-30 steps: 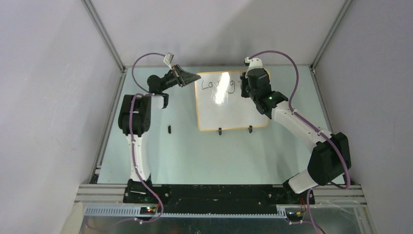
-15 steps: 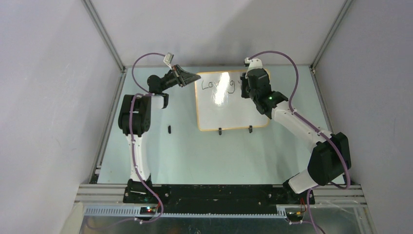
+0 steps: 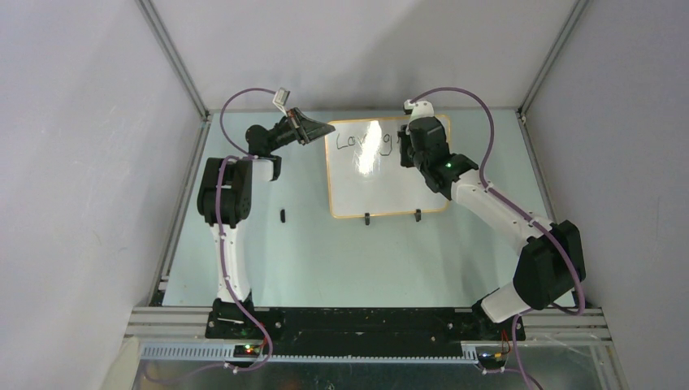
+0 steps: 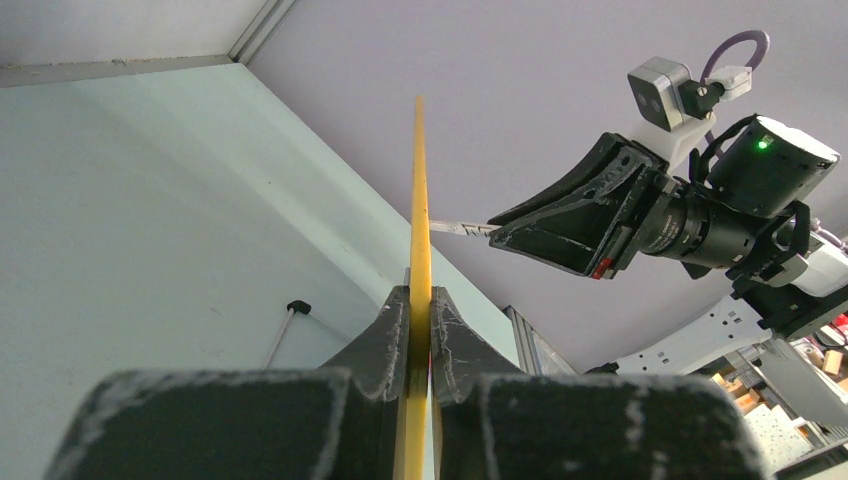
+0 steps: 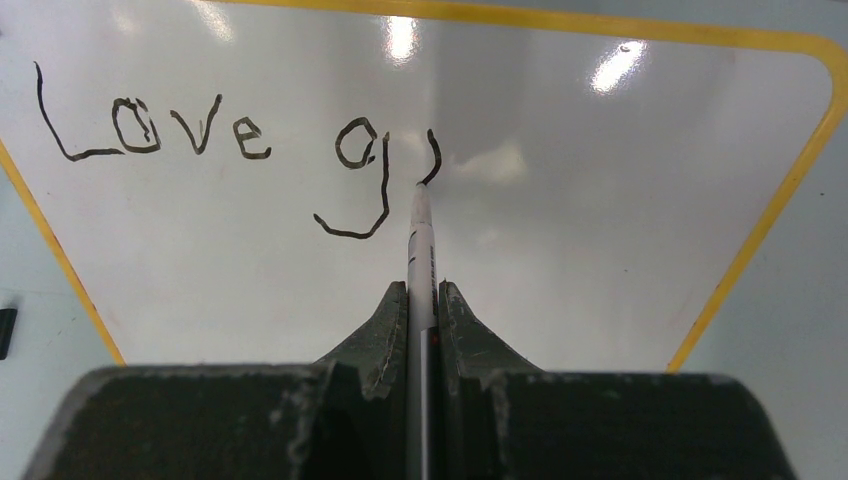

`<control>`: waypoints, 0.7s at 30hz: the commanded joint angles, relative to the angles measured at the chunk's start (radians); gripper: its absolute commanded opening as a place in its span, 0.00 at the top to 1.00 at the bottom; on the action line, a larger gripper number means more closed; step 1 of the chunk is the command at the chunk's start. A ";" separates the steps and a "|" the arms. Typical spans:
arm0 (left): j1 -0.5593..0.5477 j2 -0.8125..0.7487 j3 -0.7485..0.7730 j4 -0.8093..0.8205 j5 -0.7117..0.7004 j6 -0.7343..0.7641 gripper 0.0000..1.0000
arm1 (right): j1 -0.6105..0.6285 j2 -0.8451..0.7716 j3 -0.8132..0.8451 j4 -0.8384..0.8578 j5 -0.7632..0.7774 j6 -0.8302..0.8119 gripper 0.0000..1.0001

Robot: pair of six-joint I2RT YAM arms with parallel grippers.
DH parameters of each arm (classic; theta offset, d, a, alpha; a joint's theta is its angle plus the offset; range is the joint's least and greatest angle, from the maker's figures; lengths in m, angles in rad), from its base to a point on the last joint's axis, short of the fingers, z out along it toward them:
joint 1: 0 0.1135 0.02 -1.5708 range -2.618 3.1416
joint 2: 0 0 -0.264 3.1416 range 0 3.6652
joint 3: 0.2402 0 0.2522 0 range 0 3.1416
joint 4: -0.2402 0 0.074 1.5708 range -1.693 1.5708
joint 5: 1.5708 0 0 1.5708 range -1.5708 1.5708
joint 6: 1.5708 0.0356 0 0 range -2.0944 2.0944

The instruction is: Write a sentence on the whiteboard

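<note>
The whiteboard [image 3: 382,183] stands at the back middle of the table, orange-rimmed, its two black feet toward me. My left gripper [image 3: 325,128] is shut on its rim [image 4: 419,200] at the far left corner. My right gripper [image 3: 404,151] is shut on a white marker [image 5: 421,250] whose tip touches the board [image 5: 560,250]. The sentence [image 5: 240,135] reads "Love g" plus a short fresh stroke, one line. In the left wrist view the right gripper [image 4: 500,228] shows beyond the rim, with the marker tip poking out.
A small black marker cap [image 3: 282,215] lies on the table left of the board; it also shows in the right wrist view [image 5: 5,332]. Enclosure walls and aluminium posts close in the back and sides.
My right gripper has shifted slightly left and down over the board's top line. The left arm and the board have not moved.
</note>
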 commanded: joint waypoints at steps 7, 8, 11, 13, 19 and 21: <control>-0.004 -0.046 0.006 0.034 0.006 0.015 1.00 | -0.019 -0.026 -0.002 0.023 0.013 -0.004 1.00; -0.004 -0.046 0.007 0.034 0.006 0.015 1.00 | -0.020 -0.025 0.002 0.023 0.011 -0.005 1.00; -0.005 -0.046 0.006 0.033 0.006 0.015 1.00 | -0.020 -0.013 0.016 0.021 0.011 -0.007 1.00; -0.005 -0.045 0.007 0.034 0.007 0.016 1.00 | -0.022 -0.007 0.025 0.020 0.009 -0.006 1.00; -0.004 -0.046 0.007 0.034 0.009 0.016 1.00 | -0.021 0.003 0.045 0.020 0.006 -0.010 1.00; -0.004 -0.046 0.007 0.034 0.008 0.016 1.00 | -0.022 0.006 0.053 0.020 0.006 -0.011 1.00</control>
